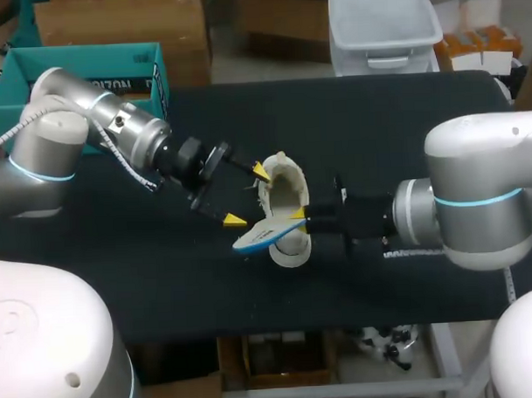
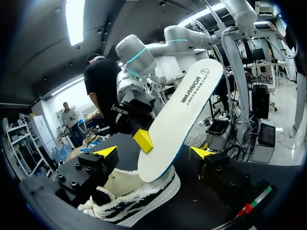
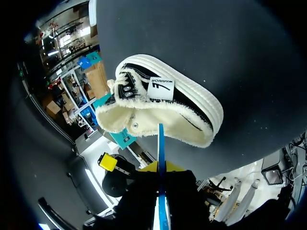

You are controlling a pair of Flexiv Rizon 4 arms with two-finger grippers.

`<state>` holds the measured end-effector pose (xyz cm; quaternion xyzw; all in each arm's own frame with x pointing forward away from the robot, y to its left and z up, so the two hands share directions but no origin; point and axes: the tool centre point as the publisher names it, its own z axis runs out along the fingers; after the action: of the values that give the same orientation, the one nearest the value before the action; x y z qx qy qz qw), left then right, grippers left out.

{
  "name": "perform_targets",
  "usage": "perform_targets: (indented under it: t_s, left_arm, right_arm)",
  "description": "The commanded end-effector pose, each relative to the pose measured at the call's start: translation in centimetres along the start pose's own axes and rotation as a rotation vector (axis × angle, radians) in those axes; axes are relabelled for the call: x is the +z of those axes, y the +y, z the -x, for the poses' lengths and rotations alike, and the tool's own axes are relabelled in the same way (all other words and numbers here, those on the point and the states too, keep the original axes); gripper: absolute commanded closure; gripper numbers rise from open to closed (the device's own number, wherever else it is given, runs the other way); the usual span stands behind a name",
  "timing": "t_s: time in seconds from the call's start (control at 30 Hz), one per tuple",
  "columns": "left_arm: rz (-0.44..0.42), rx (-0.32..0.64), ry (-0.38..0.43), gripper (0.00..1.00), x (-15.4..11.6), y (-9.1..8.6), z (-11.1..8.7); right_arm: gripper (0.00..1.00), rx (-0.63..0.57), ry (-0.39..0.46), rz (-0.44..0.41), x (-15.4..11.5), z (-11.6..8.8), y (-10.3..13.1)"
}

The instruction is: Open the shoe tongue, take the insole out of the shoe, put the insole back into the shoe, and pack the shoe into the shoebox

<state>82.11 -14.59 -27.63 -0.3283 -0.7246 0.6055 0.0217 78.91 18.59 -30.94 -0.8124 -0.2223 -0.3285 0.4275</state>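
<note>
The shoe point(image 1: 285, 198), cream with a black-striped side and a thick white sole, sits on the black bench point(image 1: 403, 124) about midway between its left and right edges. The right tool point(image 1: 298, 215) is clamped on one end of the insole point(image 1: 260, 235), one yellow tip on each face. The insole is out of the shoe and raised over it, white on one face with a blue edge, and its free end points toward the bench's left edge. The left tool point(image 1: 247, 196) is open beside the shoe on that side. Its fingers are spread wide, and in the left wrist view the insole stands in the gap between them. The teal shoebox point(image 1: 35, 80) sits by the bench's far left corner.
</note>
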Motion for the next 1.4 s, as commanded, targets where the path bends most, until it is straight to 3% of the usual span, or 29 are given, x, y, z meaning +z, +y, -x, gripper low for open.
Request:
perform_targets:
  t_s: [0.03,0.47,0.57,0.63,0.67,0.73,0.77,0.83,0.87,0.9,1.23,1.27,1.3,1.37,1.4]
  left_arm:
    - [-0.012,0.023,-0.034,0.0,0.8,1.1,-0.4]
    - [-0.04,0.08,-0.043,0.02,2.4,2.9,-0.9]
    - [-0.05,0.094,-0.059,0.18,2.8,2.9,-0.4]
    - [-0.054,0.105,-0.067,0.36,3.0,2.9,-0.2]
    - [-0.058,0.112,-0.078,0.51,3.1,2.8,0.0]
    - [-0.058,0.117,-0.079,0.67,3.2,2.7,0.1]
    - [-0.058,0.122,-0.082,0.73,3.3,2.6,0.2]
    - [-0.05,0.133,-0.089,0.74,3.5,2.6,0.4]
    - [-0.051,0.135,-0.09,0.8,3.6,2.6,0.5]
    - [-0.052,0.14,-0.093,1.0,3.6,2.6,0.5]
    - [-0.039,0.162,-0.08,1.0,3.5,2.5,1.2]
    - [-0.037,0.162,-0.076,1.0,3.4,2.5,1.3]
    - [-0.036,0.163,-0.074,1.0,3.4,2.5,1.4]
    - [-0.031,0.166,-0.069,1.0,3.4,2.6,1.5]
    - [-0.029,0.166,-0.064,1.0,3.4,2.7,1.6]
  right_arm:
    - [1.0,-0.009,0.143,-0.099,0.0,0.7,1.8]
    - [1.0,-0.033,0.131,-0.138,0.7,-1.3,2.9]
    - [1.0,-0.031,0.122,-0.144,0.7,-1.5,3.1]
    - [1.0,-0.028,0.116,-0.147,0.9,-1.8,3.2]
    - [1.0,-0.025,0.112,-0.15,1.0,-1.9,3.2]
    - [1.0,-0.023,0.108,-0.15,1.0,-2.0,3.2]
    - [1.0,-0.021,0.106,-0.149,1.0,-2.0,3.2]
    - [1.0,-0.019,0.103,-0.149,1.1,-2.1,3.1]
    - [1.0,-0.018,0.102,-0.149,1.2,-2.2,3.0]
    - [1.0,-0.017,0.1,-0.149,1.3,-2.2,3.0]
    - [1.0,-0.001,0.078,-0.143,1.7,-2.3,2.5]
    - [0.98,0.006,0.07,-0.138,1.8,-2.4,2.4]
    - [0.65,0.008,0.067,-0.138,1.9,-2.4,2.4]
    - [0.35,0.022,0.048,-0.136,1.8,-2.4,2.3]
    - [0.25,0.024,0.039,-0.138,1.8,-2.4,2.3]
